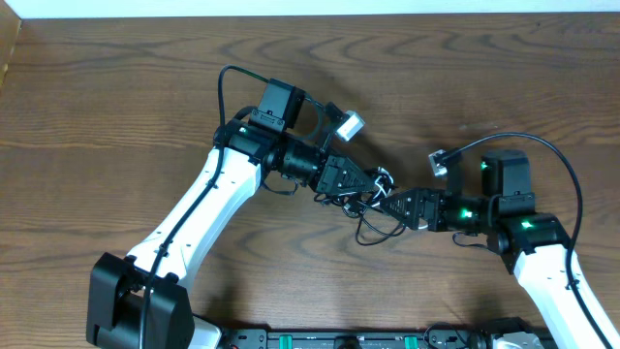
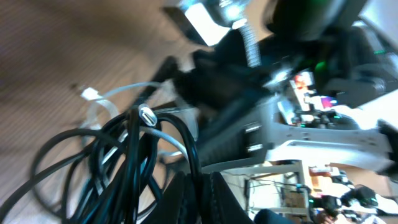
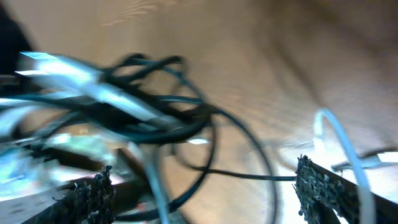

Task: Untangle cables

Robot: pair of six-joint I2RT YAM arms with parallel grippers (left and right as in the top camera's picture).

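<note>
The cables hang knotted above the table's middle, and black loops [image 1: 371, 231] spill toward the front. In the overhead view a white cable [image 1: 385, 177] shows between the two grippers. My left gripper [image 1: 371, 184] comes in from the left. In the left wrist view this gripper [image 2: 202, 182] is shut on a black cable strand running up into the black bundle [image 2: 134, 162], with the white cable [image 2: 109, 99] behind it. My right gripper [image 1: 389, 204] meets the tangle from the right. Seen from its wrist, the right gripper [image 3: 208, 186] stands wide open, with black loops [image 3: 205, 124] crossing between its fingers [image 3: 93, 196] and the white cable [image 3: 336, 134] by the right one.
The wooden table [image 1: 116, 87] extends all round the tangle. A black rail [image 1: 339, 339] runs along the front edge. The thick black wire of the left arm [image 1: 225, 92] and that of the right arm [image 1: 562, 165] arch above the table.
</note>
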